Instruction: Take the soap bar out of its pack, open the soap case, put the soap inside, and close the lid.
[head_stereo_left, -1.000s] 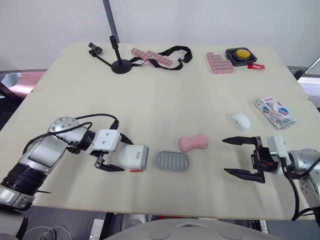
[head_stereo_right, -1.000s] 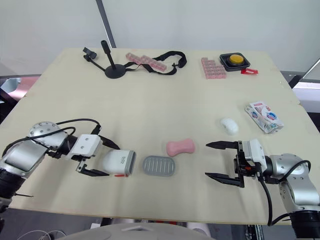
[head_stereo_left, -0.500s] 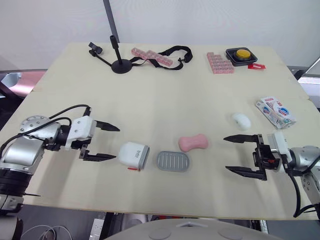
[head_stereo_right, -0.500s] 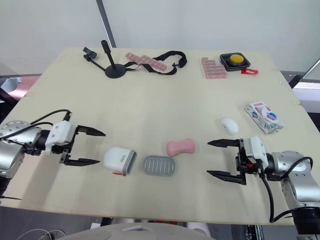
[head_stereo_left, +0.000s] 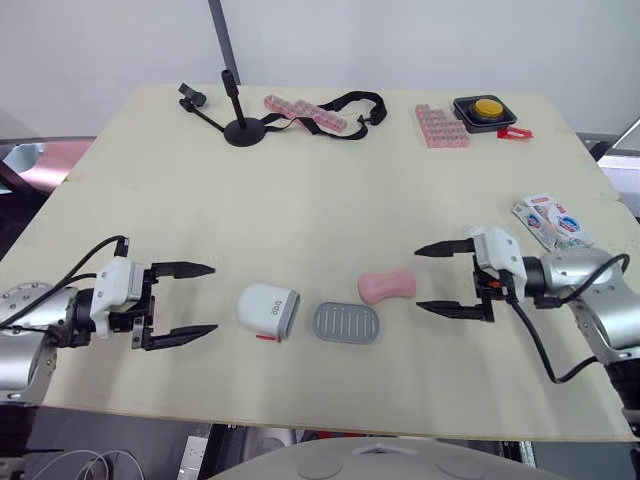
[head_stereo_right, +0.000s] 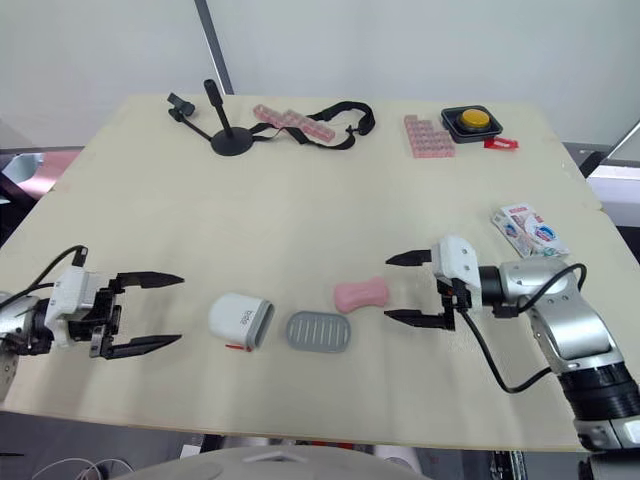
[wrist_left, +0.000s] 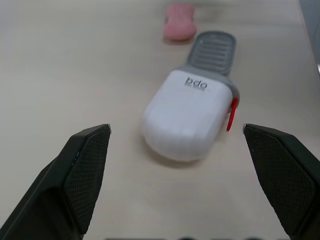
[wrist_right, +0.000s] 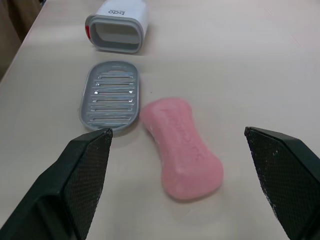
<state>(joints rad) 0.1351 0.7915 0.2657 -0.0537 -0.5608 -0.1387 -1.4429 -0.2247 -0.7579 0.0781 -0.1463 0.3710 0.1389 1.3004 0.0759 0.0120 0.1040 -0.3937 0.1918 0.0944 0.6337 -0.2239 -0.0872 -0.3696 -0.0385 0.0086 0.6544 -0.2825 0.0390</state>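
Note:
The pink soap bar (head_stereo_left: 386, 285) lies bare on the table, just beyond the grey ribbed soap-case tray (head_stereo_left: 346, 322). The white case cover (head_stereo_left: 268, 309) rests on its side to the tray's left, its open end facing the tray. My right gripper (head_stereo_left: 418, 279) is open, its fingertips just right of the soap and apart from it. In the right wrist view the soap (wrist_right: 182, 147) lies between the spread fingers, ahead of them. My left gripper (head_stereo_left: 214, 298) is open and empty, a short way left of the cover (wrist_left: 187, 115). The torn soap pack (head_stereo_left: 552, 222) lies at the right edge.
At the far side stand a black phone stand (head_stereo_left: 240, 125), a black strap (head_stereo_left: 350, 105), two pink pill organisers (head_stereo_left: 303, 113) (head_stereo_left: 438, 125) and a yellow button box (head_stereo_left: 484, 108). The table's front edge runs some way to the near side of both grippers.
My left gripper drew back to the left, away from the white cover. My right gripper moved left and away from the front edge, up to the soap.

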